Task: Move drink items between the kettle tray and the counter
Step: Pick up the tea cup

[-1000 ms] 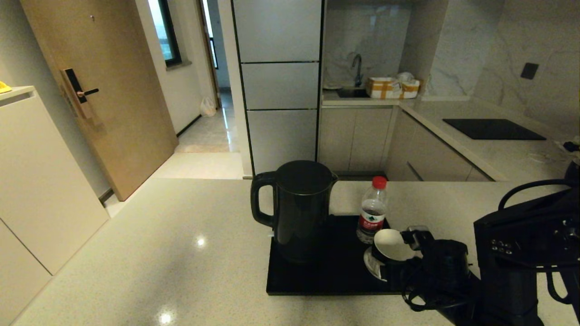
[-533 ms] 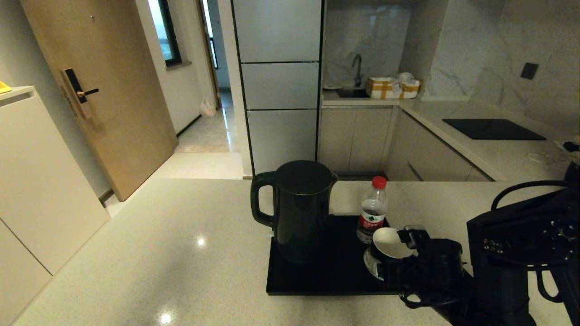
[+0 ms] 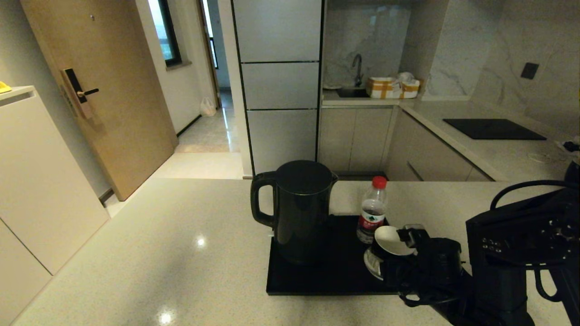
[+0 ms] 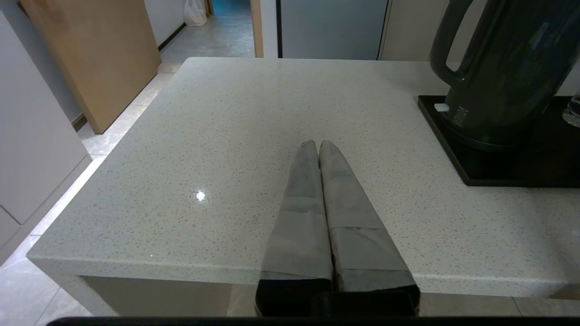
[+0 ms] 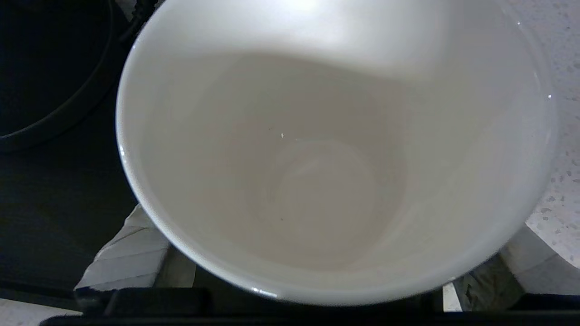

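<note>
My right gripper point(image 3: 393, 253) straddled the cup point(image 3: 389, 246), held at the tray's point(image 3: 317, 280) counter-side right edge; left gripper point(image 4: 317, 146) was pressed closed, parked.

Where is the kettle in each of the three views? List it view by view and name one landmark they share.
Head view: the kettle stands at the picture's centre, on the left part of the tray.
Left wrist view: it fills the upper right corner, on the tray's corner.
Right wrist view: the kettle's body shows in the upper left corner; the cup fills the picture.
Shared landmark: the black tray, dark beside the cup in the right wrist view.
</note>
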Motion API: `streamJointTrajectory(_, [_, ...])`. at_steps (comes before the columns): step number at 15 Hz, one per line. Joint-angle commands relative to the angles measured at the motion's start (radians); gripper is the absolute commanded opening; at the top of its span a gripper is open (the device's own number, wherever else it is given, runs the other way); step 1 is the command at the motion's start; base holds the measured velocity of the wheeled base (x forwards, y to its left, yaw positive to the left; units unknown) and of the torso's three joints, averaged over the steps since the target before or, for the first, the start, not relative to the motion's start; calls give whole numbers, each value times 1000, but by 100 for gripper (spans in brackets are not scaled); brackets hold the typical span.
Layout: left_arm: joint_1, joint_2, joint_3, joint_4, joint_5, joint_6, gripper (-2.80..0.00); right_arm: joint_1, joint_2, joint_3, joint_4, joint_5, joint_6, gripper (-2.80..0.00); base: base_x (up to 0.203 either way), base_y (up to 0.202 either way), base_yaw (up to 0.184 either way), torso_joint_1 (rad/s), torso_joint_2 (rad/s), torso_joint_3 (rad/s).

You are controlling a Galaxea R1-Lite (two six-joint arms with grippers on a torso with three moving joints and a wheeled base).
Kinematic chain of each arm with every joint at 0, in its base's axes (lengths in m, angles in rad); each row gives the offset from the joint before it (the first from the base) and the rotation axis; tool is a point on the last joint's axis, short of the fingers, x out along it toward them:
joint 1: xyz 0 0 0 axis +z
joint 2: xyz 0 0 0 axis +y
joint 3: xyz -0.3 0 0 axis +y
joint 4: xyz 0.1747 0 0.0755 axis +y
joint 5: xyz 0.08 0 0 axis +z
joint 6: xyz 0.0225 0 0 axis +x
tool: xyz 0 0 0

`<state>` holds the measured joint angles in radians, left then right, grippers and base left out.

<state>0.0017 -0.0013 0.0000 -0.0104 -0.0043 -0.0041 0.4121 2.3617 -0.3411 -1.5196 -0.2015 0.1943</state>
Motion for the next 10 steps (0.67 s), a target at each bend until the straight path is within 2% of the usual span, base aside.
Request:
streamJointTrajectory(1, [1,1,0,0,0,0,-280,1,-7,7,-10,1,2,-280,0,0,0,0,0,0])
streamJointTrajectory(4, [0,0,0,0,0,0,-280,0,-20,20,-10,0,3,-280,0,0,0,0,0,0])
streamJointTrajectory(10, [1,1,0,0,0,0,-280,-20,-195,104,-9,-3,2,-280,0,0,0,0,0,0])
